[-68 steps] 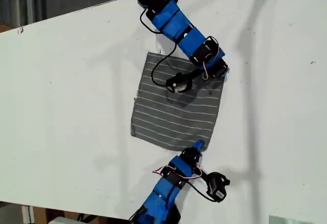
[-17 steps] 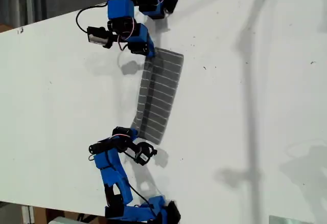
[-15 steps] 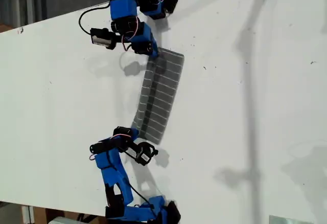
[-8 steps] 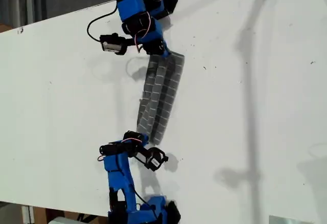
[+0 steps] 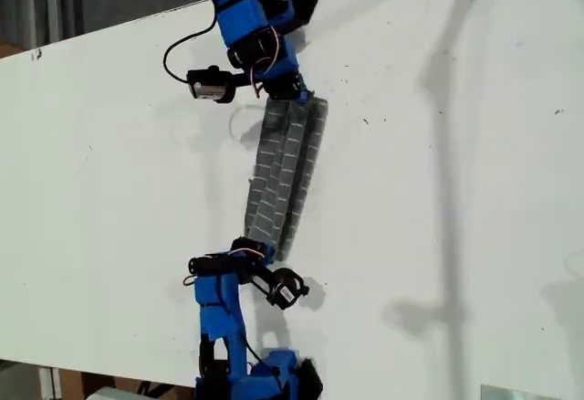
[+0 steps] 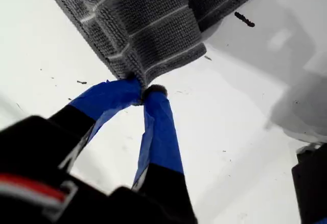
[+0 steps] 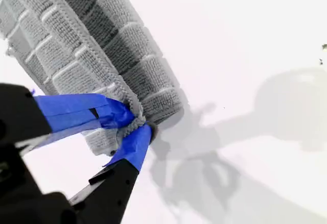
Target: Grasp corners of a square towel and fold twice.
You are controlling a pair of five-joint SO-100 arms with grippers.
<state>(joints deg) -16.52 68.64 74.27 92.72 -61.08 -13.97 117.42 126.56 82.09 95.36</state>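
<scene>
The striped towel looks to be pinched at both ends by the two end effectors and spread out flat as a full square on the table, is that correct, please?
Not quite: the striped towel is pinched at both ends, by my first end effector and my second end effector, but it is not spread as a full square. The exterior view shows it gathered into a narrow folded strip on the table.

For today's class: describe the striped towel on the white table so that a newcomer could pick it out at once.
Start at the white table that fills the exterior view. Between the two blue arms runs a long narrow strip, the striped towel, folded over on itself. It is the only soft grey thing there, crossed by thin white lines, each end pinched in a blue-taped gripper.
</scene>
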